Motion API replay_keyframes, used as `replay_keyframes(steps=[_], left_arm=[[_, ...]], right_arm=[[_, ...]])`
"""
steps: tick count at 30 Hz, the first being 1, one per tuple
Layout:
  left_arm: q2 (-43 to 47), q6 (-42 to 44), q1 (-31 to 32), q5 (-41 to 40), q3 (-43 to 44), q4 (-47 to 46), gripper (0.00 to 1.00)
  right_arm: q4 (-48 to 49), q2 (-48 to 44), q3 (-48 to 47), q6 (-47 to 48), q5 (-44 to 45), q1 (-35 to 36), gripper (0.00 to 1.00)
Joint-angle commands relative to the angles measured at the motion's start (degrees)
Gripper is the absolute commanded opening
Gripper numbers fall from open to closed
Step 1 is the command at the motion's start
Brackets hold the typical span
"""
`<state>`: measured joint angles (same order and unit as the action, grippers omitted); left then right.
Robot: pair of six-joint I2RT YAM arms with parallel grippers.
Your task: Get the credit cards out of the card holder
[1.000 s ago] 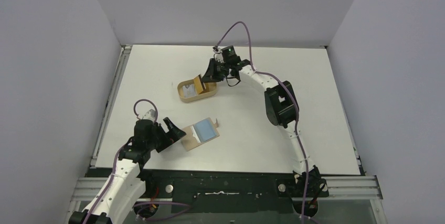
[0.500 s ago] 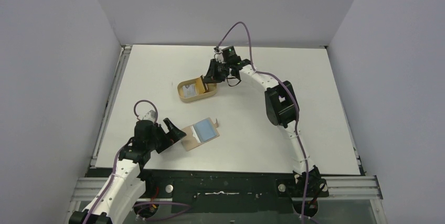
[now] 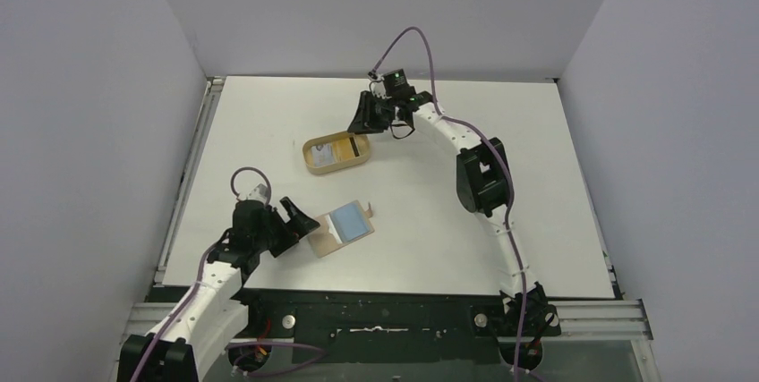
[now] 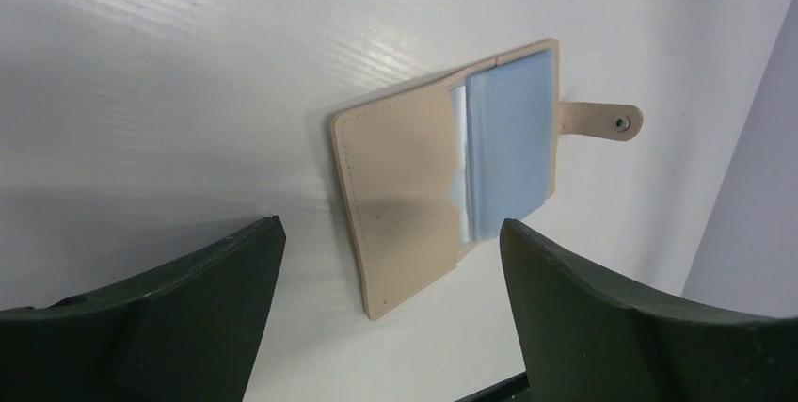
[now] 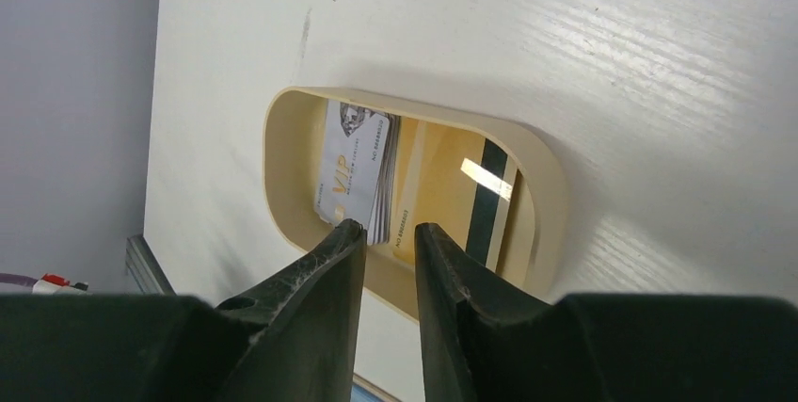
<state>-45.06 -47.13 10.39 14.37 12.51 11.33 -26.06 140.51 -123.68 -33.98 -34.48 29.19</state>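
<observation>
Reaching side: left gripper (image 4: 391, 233), wide, empty
Wallet (image 4: 395, 195): open, just ahead
Blue card (image 4: 508, 148): far half, long axis along fold
Right gripper (image 5: 388, 233): narrow, empty, well apart

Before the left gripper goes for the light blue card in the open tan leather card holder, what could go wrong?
Nothing pins the tan leather card holder, so the open left gripper may drag it with the light blue card. The card lies flat, so leather may get pinched too. The right gripper, close to the beige oval tray, may bump it.
</observation>
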Motion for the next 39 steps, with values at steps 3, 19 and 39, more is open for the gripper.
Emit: replay_keyframes(steps=[3,19,39], left_arm=[[-6.38,-3.06,0.32,1.11,-2.03,-10.2,0.84],[-31.18,-1.82,7.03,1.39,14.92,-21.73,0.82],[-13.61,23.62,3.44,-10.6,40.24,14.13,0.92]], right_arm=[[-2.79,-6.57,-3.54,3.2,1.7,-1.7,0.3],[-2.68,-30.34,14.26,6.11,3.24,-6.77,0.33],[-3.62,-47.85,34.18,11.96,7.45,-8.11,0.49]])
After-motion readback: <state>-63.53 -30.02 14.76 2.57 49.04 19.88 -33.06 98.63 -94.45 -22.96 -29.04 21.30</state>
